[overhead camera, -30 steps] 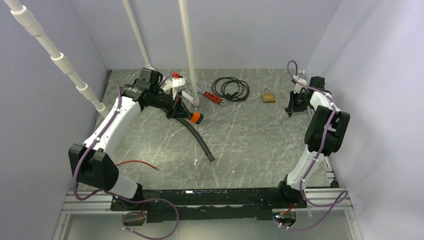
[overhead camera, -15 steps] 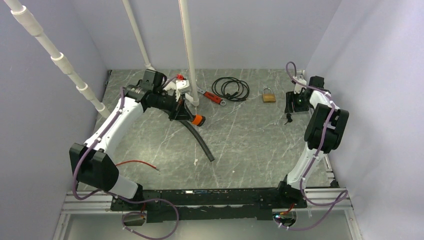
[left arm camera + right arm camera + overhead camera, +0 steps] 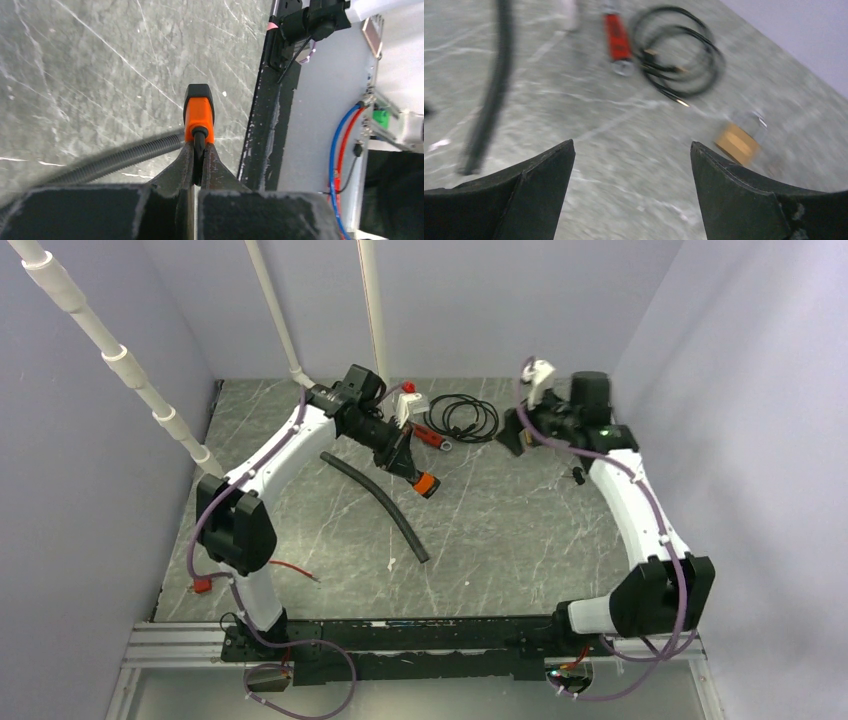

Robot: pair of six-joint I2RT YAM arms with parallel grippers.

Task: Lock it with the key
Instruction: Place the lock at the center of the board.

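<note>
Below me the grey marbled table [image 3: 500, 530] carries a black ribbed hose [image 3: 375, 502], lying slantwise across its middle. Near the hose I see an orange piece with a black cap [image 3: 427, 485]; I cannot tell what it is. At the far side a thin black cable [image 3: 462, 418] lies coiled in loose loops, and a red-handled tool [image 3: 432, 437] lies just beside it, its metal ring end toward the coil. A red wire [image 3: 275, 566] lies by the near left edge. White pipes [image 3: 110, 355] slant up on my left.
</note>
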